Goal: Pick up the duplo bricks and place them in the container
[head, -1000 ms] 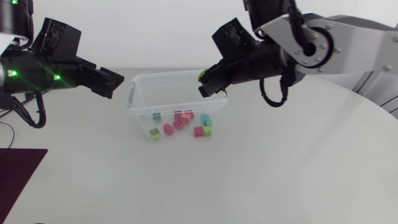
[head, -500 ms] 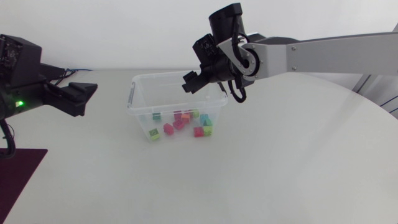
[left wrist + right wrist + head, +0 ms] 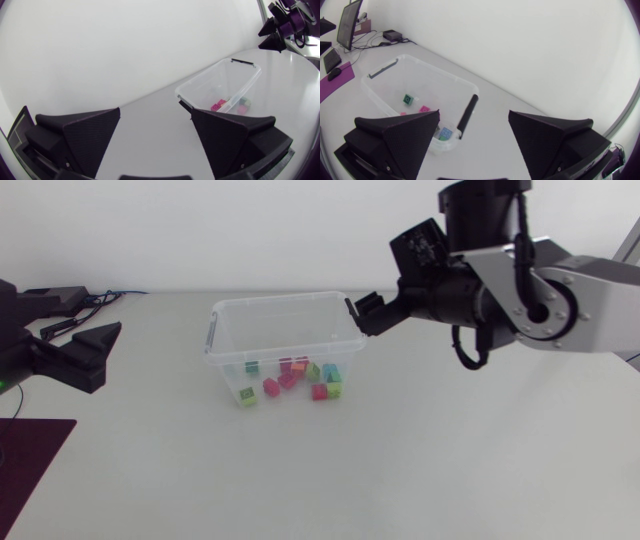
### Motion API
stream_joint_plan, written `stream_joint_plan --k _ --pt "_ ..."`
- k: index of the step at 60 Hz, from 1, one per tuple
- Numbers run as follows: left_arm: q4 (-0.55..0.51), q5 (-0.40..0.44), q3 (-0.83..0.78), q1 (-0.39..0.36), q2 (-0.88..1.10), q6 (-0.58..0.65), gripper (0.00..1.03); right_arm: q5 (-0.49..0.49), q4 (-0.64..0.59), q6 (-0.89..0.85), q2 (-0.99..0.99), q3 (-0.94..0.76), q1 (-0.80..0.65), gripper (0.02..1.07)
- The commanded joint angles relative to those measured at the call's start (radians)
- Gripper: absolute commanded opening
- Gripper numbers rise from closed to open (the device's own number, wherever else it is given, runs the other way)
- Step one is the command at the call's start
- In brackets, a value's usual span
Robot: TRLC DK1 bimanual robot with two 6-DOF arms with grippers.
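Both claws wide open, empty. Right claw (image 3: 362, 315) just beside container (image 3: 275, 301) end; left claw (image 3: 85, 352) well apart. All visible bricks (image 3: 290, 377) lie inside. Lift your right claw clear without nudging container; scan counter (image 3: 400, 460) for strays.

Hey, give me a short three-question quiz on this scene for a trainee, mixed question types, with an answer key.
1. True or false: the right gripper holds a brick.
2. The duplo bricks are: A stacked in one tower; B loose inside the container; C held in grippers.
3. Which is nearer the container: the left gripper or the right gripper?
Key: 1 false, its jaws stand open and empty; 2 B; 3 the right gripper.
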Motion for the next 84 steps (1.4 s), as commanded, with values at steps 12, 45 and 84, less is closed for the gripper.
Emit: stream_joint_plan --k 12,45,84 --pt "0.069 -0.002 -0.115 -0.002 -0.176 -0.035 0.99 0.009 0.003 -0.034 -0.261 -0.201 -0.111 1.02" --pt "0.089 -0.002 -0.280 0.074 -0.386 -0.087 0.99 -0.003 -0.131 -0.113 -0.866 -0.538 -0.328 1.02" --pt "0.181 -0.005 -0.564 0.058 -0.570 -0.342 0.99 -0.138 0.012 0.139 -1.248 -0.921 -0.468 1.02"
